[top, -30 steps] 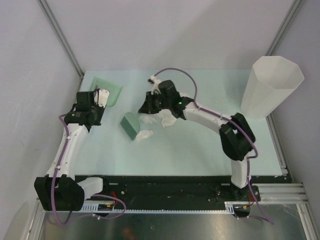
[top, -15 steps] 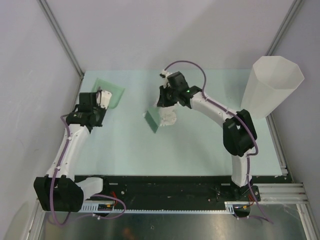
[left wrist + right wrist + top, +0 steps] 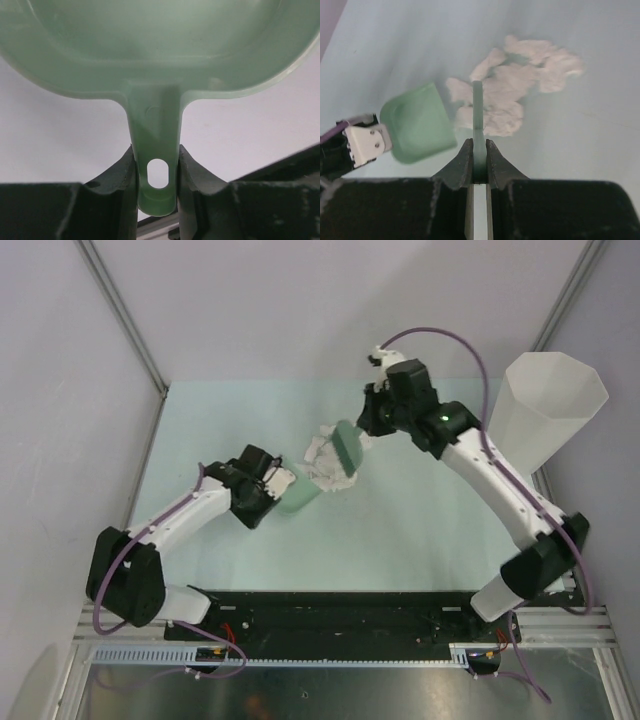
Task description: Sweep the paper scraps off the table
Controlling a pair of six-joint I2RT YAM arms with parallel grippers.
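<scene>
The paper scraps lie in one white crumpled pile near the middle of the mint-green table. My right gripper is shut on a green sweeper blade that is held in the air above the pile's right side. In the right wrist view the blade runs from my right gripper in front of the scraps. My left gripper is shut on the handle of the green dustpan, which sits just left of the pile. The left wrist view shows the handle between the fingers of my left gripper.
A tall white faceted bin stands at the far right of the table. Grey walls close the left, back and right sides. A black rail runs along the near edge by the arm bases.
My left gripper has carried the dustpan from the far left corner to the middle, beside the scraps. My right gripper has moved right and back with the blade, and the scraps are bunched together.
</scene>
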